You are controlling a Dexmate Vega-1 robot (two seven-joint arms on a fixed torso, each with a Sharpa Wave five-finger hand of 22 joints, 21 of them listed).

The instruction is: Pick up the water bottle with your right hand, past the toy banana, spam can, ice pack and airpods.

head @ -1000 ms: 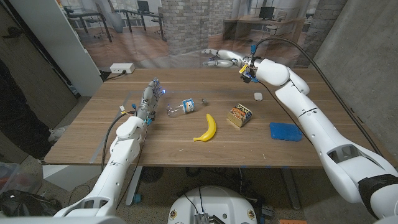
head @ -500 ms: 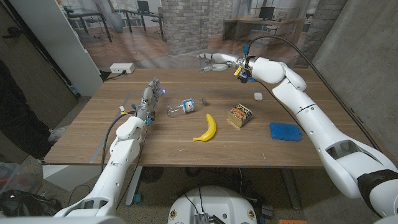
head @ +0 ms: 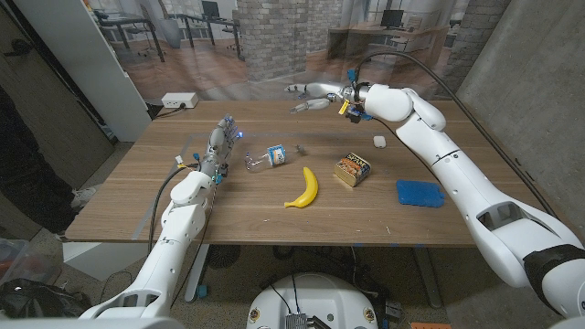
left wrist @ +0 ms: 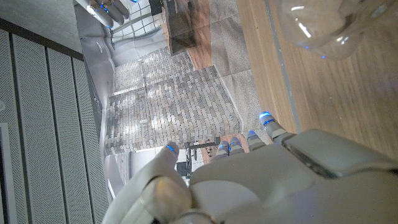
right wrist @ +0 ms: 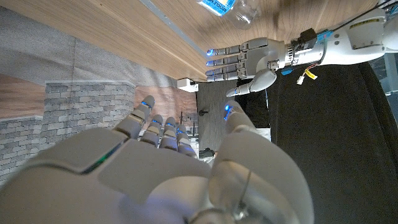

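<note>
Lying between water bottle (head: pixel 277 155) and ice pack (head: pixel 420 193), banana (head: pixel 304 188), spam can (head: pixel 351 169)

On our table (head: pixel 137 196) the water bottle (head: pixel 273 156) lies left of centre, the toy banana (head: pixel 304 188) just before it to the right. Further right come the spam can (head: pixel 351 169), then the ice pack (head: pixel 420 193); the airpods (head: pixel 379 141) sit behind them.

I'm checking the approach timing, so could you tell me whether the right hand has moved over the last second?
Yes. In the head view the right hand has swung toward the robot's left along the table's far edge, ending farther from the airpods case.
</note>
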